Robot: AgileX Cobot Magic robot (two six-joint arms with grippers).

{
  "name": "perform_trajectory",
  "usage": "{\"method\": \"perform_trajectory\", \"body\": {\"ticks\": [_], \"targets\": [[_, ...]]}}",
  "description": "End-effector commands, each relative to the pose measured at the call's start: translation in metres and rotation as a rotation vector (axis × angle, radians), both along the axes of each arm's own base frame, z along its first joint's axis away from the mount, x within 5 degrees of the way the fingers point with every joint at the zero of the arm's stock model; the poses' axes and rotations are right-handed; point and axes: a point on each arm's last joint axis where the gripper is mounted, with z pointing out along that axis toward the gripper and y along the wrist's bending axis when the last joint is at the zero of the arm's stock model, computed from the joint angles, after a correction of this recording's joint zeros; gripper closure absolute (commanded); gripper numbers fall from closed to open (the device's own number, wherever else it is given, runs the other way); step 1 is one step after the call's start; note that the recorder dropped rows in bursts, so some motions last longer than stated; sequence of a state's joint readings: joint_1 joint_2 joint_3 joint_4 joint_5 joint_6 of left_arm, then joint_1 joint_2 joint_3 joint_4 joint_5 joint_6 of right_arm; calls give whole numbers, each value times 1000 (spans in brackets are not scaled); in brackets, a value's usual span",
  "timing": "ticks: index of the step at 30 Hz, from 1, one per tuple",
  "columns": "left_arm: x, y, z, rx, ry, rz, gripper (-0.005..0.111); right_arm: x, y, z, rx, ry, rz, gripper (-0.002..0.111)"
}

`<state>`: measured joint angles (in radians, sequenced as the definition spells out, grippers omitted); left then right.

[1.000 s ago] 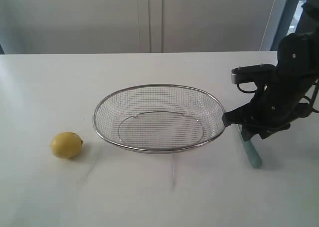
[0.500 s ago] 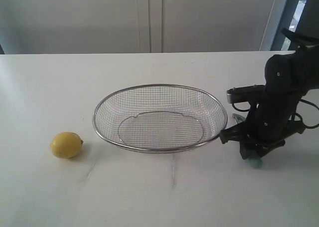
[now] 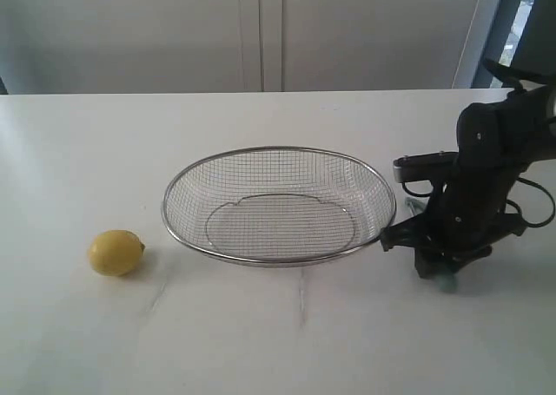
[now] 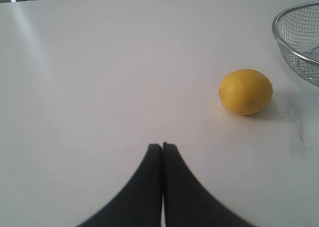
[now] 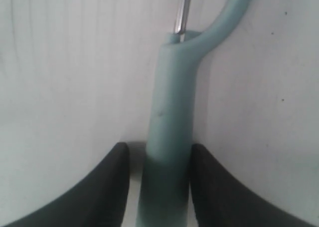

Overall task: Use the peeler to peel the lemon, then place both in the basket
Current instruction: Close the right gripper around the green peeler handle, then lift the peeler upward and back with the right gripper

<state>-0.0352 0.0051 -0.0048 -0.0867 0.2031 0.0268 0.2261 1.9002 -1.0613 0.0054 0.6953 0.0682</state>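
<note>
White tabletop [image 3: 261,343] fills the scene, with pale wall panels [image 3: 261,30] behind it. Down at the surface, the right gripper [image 5: 159,148] stands with its jaws partly open, one black finger [image 5: 112,187] on each side of the peeler [image 5: 174,102]. The teal handle runs straight between them. A strip of table shows between the handle and one finger, while the other finger sits right against it, so the jaws bracket the handle without clamping it. Beyond the fingers the handle forks into its curved head, where a thin metal blade is visible.

In the exterior view the right arm [image 3: 486,178] hides most of the peeler, leaving a teal end on the table below the gripper and part of the head behind it, just to the right of the basket [image 3: 278,149]. The basket is empty.

The left gripper [image 4: 162,146] has its two fingers pressed together on nothing. The lemon [image 4: 245,92] lies on the table ahead of them and apart. It rests unpeeled to the left of the basket, near its rim but not touching.
</note>
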Motion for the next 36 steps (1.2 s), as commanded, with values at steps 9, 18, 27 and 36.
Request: {"method": "perform_trajectory", "body": {"ticks": [9,18,27,36], "targets": [[0,-1,-1,-8,-1,-8,107,3,-1,-14,2,6,-24,70],[0,-1,-1,-8,-1,-8,107,1,-3,-16,-5,34,-65,108],[0,-1,-1,-8,-1,-8,107,0,-3,-16,-8,49,-73,108],[0,-1,-1,-8,-1,-8,107,-6,-4,6,-7,46,-71,108]]}}
